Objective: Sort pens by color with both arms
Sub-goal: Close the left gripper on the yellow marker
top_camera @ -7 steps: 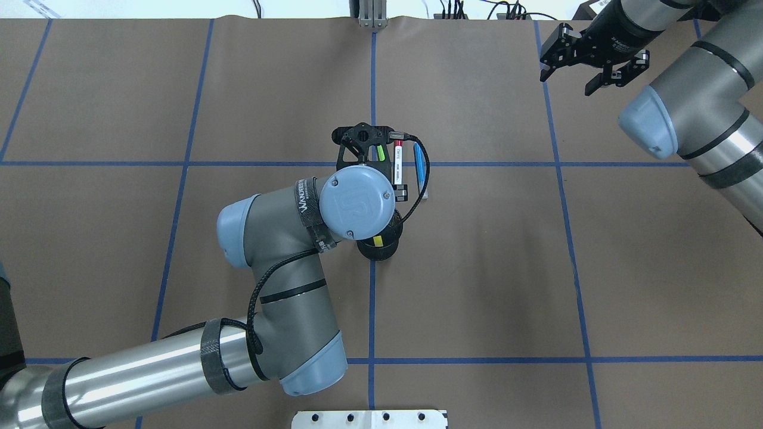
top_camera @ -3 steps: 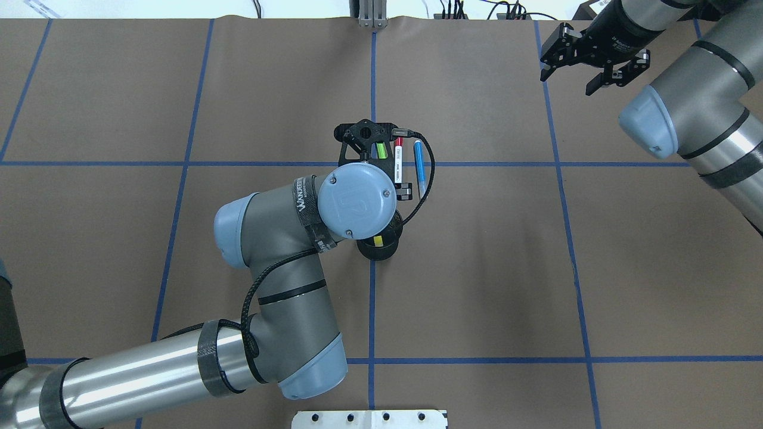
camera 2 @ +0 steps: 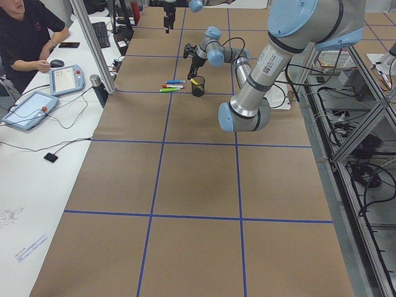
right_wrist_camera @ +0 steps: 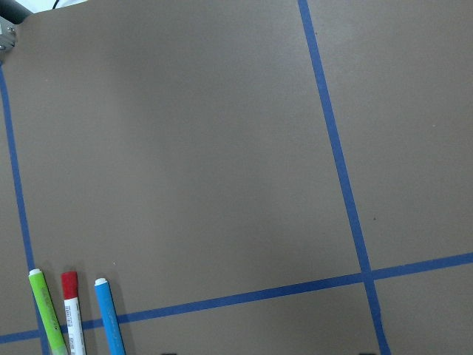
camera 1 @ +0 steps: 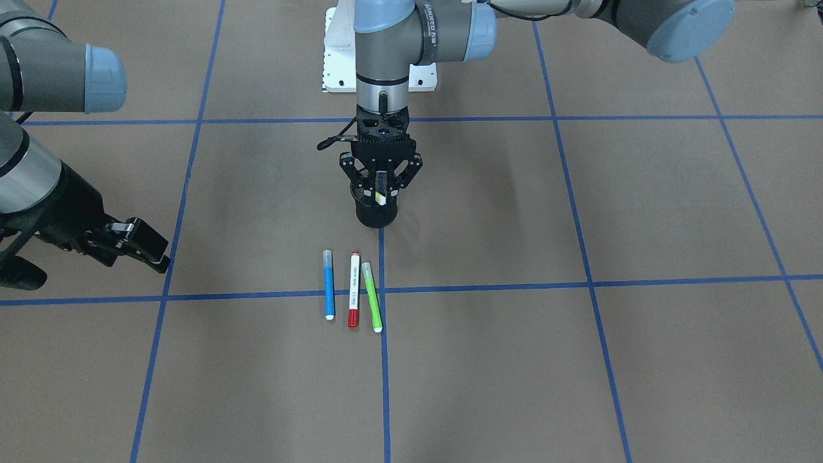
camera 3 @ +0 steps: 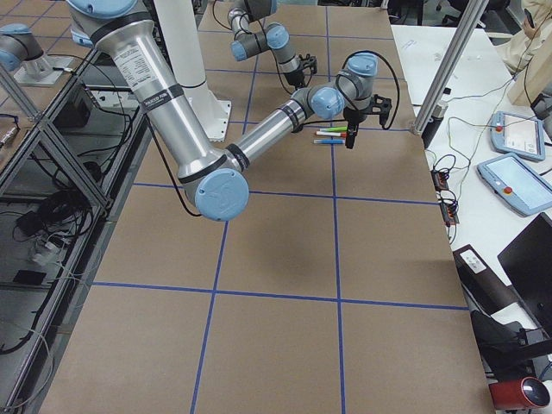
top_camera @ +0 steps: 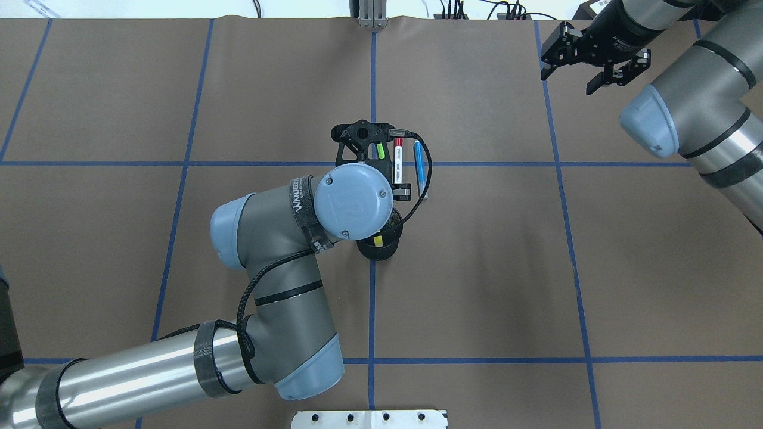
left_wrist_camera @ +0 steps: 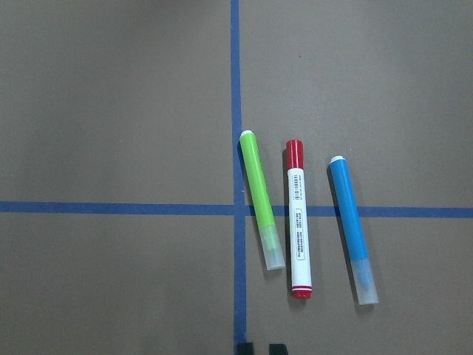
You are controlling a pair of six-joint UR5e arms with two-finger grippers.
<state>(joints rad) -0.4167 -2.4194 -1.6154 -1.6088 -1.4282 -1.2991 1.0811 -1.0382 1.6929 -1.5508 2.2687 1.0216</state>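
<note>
**Left gripper letting go of yellow pen at the cup, three pens lying beyond**

We are starting at the table's (top_camera: pixel 477 268) near edge, where the white pedestal plate (top_camera: pixel 369 419) is sitting at the middle. Moving to the table's centre, we are seeing the black mesh cup (camera 1: pixel 376 218) standing on the blue tape line (top_camera: pixel 371 310). The left gripper (camera 1: pixel 380 193) is pointing down at a slant at the cup's mouth. Its fingers are opening and letting go of the top of the yellow pen (camera 1: pixel 381 200), whose lower part is sitting inside the cup. Just past the cup toward the far edge, we are noting three pens lying flat side by side, none touching, all crossing a tape line. The green pen (left_wrist_camera: pixel 261 201) is on the robot's left, the white pen with red ends (left_wrist_camera: pixel 298 220) in the middle, the blue pen (left_wrist_camera: pixel 352 222) on the right. Farther on, near the far right corner, the right gripper (top_camera: pixel 567 83) is hanging above the table, fingers spread wide and holding nothing. Beyond the far edge a person (camera 2: pixel 25 37) is sitting at a side desk.
</note>
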